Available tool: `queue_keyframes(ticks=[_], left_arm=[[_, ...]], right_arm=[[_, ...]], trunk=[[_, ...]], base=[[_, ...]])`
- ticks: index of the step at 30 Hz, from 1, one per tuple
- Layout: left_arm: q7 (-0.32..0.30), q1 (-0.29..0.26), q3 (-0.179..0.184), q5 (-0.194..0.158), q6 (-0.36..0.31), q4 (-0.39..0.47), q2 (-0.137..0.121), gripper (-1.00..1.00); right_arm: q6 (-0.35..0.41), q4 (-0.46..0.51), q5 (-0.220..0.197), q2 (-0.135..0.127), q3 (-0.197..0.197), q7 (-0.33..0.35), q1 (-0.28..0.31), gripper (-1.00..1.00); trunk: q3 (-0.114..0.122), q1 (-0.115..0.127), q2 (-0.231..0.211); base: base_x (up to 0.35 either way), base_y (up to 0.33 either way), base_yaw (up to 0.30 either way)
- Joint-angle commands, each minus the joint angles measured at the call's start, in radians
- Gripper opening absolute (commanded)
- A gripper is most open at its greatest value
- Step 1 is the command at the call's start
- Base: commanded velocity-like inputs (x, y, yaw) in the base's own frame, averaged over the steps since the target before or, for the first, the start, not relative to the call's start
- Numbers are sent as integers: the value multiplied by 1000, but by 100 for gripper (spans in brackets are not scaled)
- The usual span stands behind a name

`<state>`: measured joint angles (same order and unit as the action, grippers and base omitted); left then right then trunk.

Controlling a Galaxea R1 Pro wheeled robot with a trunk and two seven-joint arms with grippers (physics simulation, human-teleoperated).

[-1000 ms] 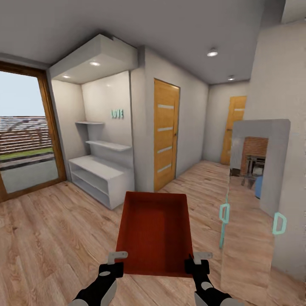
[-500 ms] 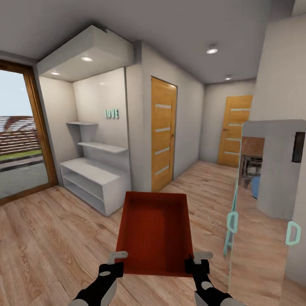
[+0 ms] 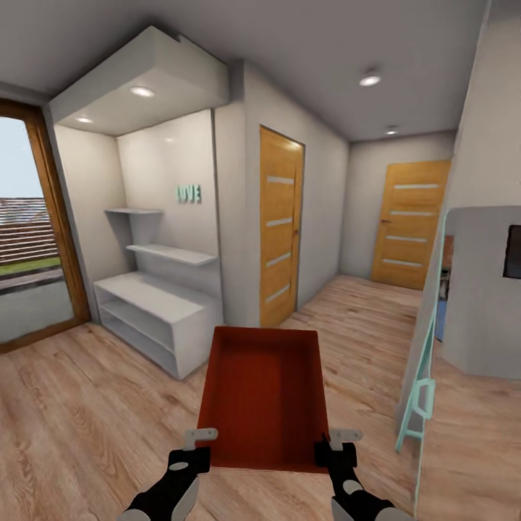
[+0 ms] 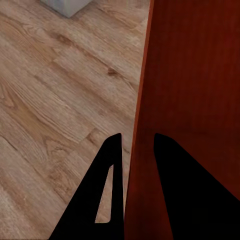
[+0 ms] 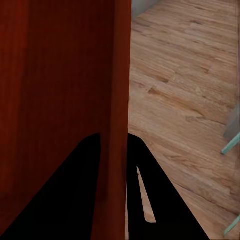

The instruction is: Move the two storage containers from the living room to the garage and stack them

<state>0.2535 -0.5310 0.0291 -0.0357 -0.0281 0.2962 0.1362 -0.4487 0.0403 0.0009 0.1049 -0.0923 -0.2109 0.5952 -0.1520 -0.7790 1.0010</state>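
Storage container [image 3: 264, 398] hangs above the wood-plank floor [image 3: 87, 412]; your left gripper [image 3: 195, 450] and right gripper [image 3: 334, 449] each have jaws clamped on a near-corner wall.

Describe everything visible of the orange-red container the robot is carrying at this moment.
The storage container is a plain orange-red rectangular bin, open on top and empty, with straight walls and a matte, plastic-like finish. It is held level above the light wood-plank floor, lengthwise away from the robot. The left gripper clamps its left wall and the right gripper its right wall, near the closest corners; each wrist view shows one finger inside, one outside. Nothing else touches it.
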Motion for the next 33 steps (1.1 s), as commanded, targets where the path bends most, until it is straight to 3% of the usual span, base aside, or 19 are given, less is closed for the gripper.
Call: queue_keyframes(ticks=[1, 33], left_arm=[[4, 0, 15, -26, -3, -3, 0, -100], [4, 0, 15, -26, -3, -2, 0, -100]], right_arm=[[-2, 49, 7, 1, -7, -6, 2, -100], [-2, 49, 5, 0, -7, -7, 2, -100]], trunk=[[-2, -1, 1], [-2, -1, 1]], base=[[315, 187, -204], [315, 187, -239]])
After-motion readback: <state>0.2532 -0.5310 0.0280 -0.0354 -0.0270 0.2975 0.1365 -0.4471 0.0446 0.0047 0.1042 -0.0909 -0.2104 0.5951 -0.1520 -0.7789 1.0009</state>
